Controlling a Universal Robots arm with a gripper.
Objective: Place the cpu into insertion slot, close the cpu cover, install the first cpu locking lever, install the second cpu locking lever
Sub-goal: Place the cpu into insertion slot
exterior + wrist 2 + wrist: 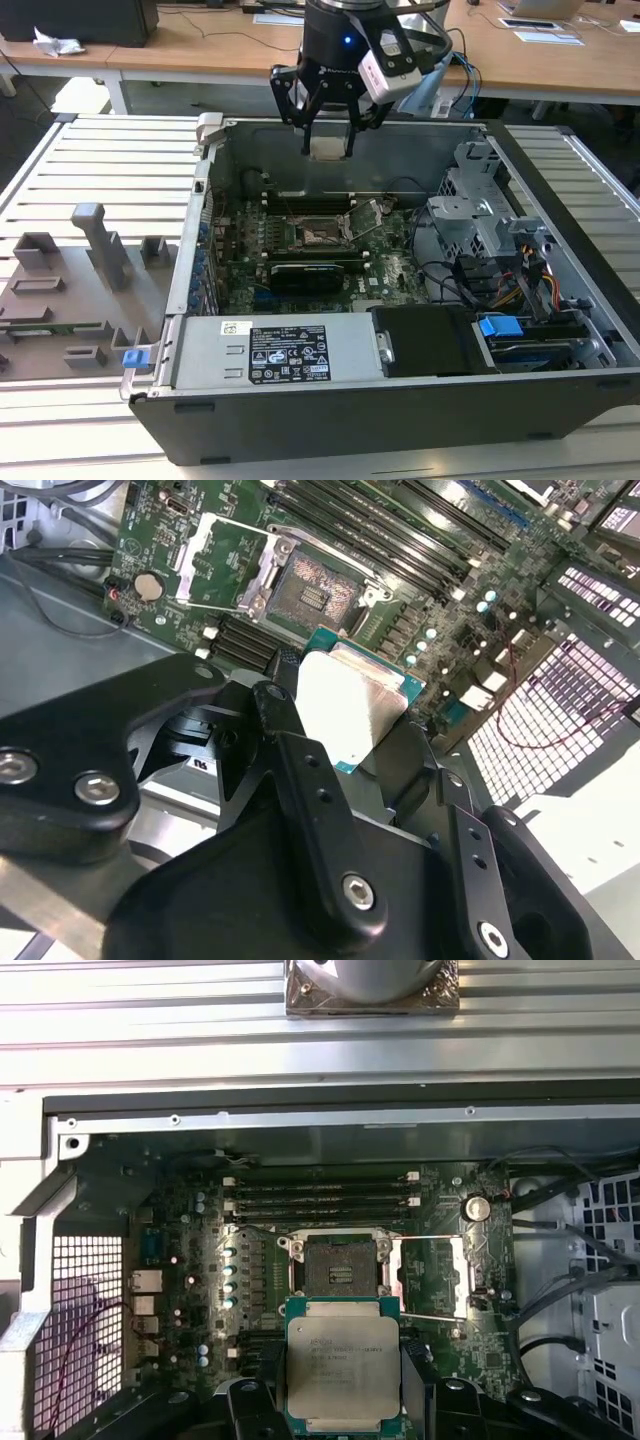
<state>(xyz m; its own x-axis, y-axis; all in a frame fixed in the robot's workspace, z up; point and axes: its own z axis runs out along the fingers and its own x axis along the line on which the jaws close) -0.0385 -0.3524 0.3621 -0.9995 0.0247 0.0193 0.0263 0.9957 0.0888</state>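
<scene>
Risk: the gripper (330, 140) has the cpu (330, 150) by two opposite edges only. If the chip slips or skews in that pinch, it comes down crooked on the insertion slot (340, 1265), and a corner-first landing would likely damage the contact field. Orientation is a second worry (you cannot check the notches against the slot from these views).

Risk: the cpu cover (393, 1278) lies swung open just beside the slot, and a thin lever rod (365, 215) stands up near it. If you drift toward that side on the way down, a finger or the chip could snag on either.

Pose: the arm hangs over the open computer case (300, 420) with the gripper pointing straight down, near the rear wall and above the motherboard (380, 260). The fingers (275, 705) are closed on the chip, whose metal top faces the wrist. In the first wrist view the chip appears beside the slot, not over it, and well apart in height.
</scene>
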